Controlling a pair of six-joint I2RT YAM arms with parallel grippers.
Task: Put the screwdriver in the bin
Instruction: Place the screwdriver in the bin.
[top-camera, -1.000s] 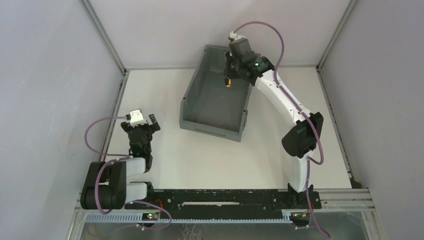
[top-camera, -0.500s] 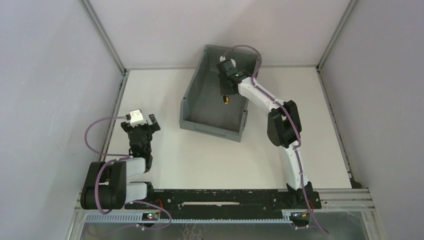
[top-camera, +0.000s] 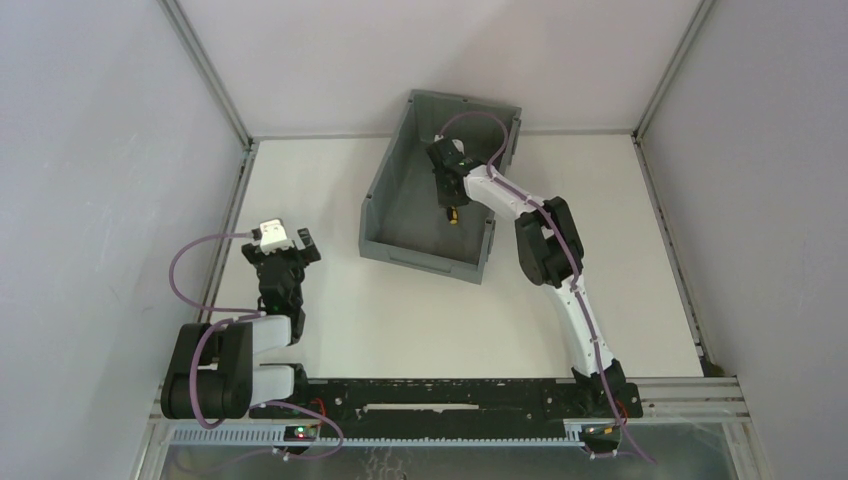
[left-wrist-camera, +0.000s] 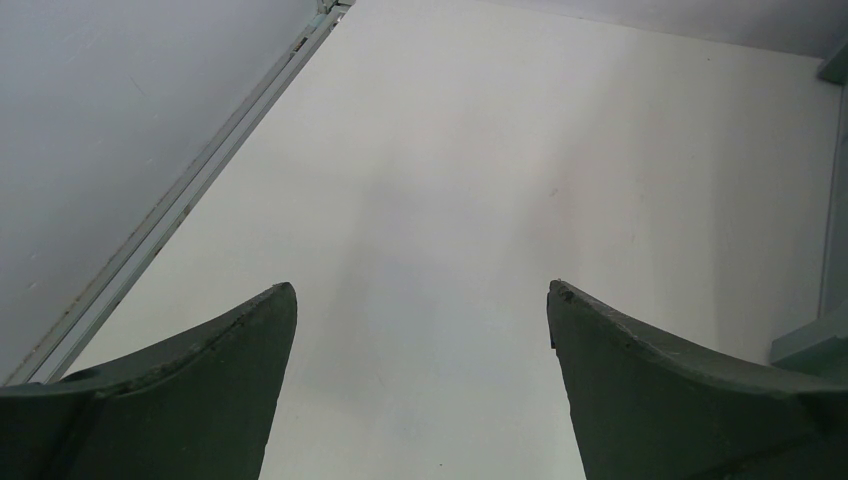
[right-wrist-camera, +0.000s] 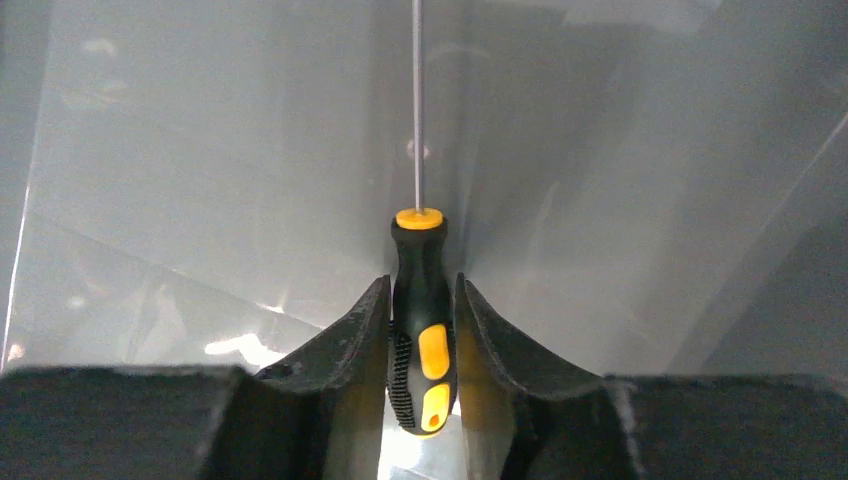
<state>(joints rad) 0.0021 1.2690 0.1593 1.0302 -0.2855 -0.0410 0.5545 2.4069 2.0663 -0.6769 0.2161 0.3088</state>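
The grey ribbed bin (top-camera: 395, 190) stands at the back middle of the table. My right gripper (top-camera: 447, 195) reaches down inside it and is shut on the screwdriver (top-camera: 452, 213). In the right wrist view the black-and-yellow handle (right-wrist-camera: 422, 320) sits clamped between my fingers, gripper (right-wrist-camera: 421, 282), and the thin shaft (right-wrist-camera: 417, 100) points ahead over the bin's grey floor (right-wrist-camera: 200, 150). My left gripper (top-camera: 287, 243) is open and empty over the table at the left, gripper (left-wrist-camera: 421, 290) in its own view.
The bin's side wall shows at the right edge of the left wrist view (left-wrist-camera: 835, 200). A metal frame rail (top-camera: 240, 200) runs along the table's left side. Grey enclosure walls surround the table.
My right arm has folded in and lowered, carrying the screwdriver down and nearer inside the bin. The left arm has not moved.
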